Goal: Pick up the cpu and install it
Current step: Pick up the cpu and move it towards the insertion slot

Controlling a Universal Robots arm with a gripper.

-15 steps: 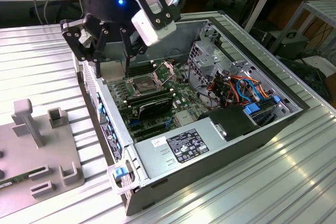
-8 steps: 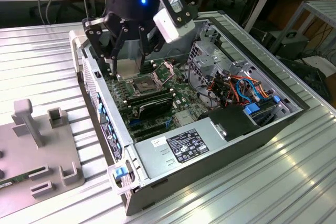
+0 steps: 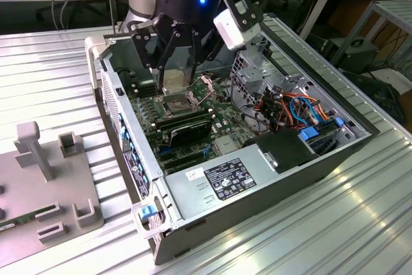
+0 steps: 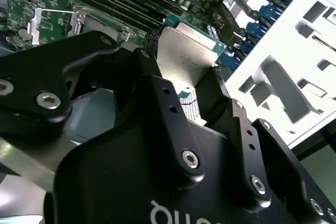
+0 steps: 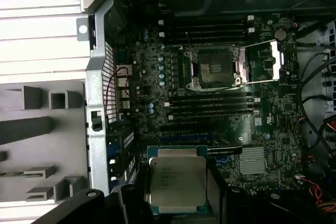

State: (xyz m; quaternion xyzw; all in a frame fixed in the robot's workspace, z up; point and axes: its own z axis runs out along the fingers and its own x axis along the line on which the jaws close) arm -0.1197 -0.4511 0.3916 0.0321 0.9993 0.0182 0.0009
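CPU (image 5: 177, 184) is clamped in the fingers (image 4: 160, 103), hanging over the board, not yet over the open socket (image 5: 212, 69). I'd say keep it dead level, line up notches and corner mark, zero force.

Clamping the cpu (image 4: 184, 59) flat between the fingers (image 4: 170, 119), hanging inside the case (image 3: 122, 117) above the motherboard (image 5: 262, 124); looking past the fingertips to the socket (image 5: 212, 69) close below, and to the memory sticks (image 5: 212, 103) right alongside it on the board.
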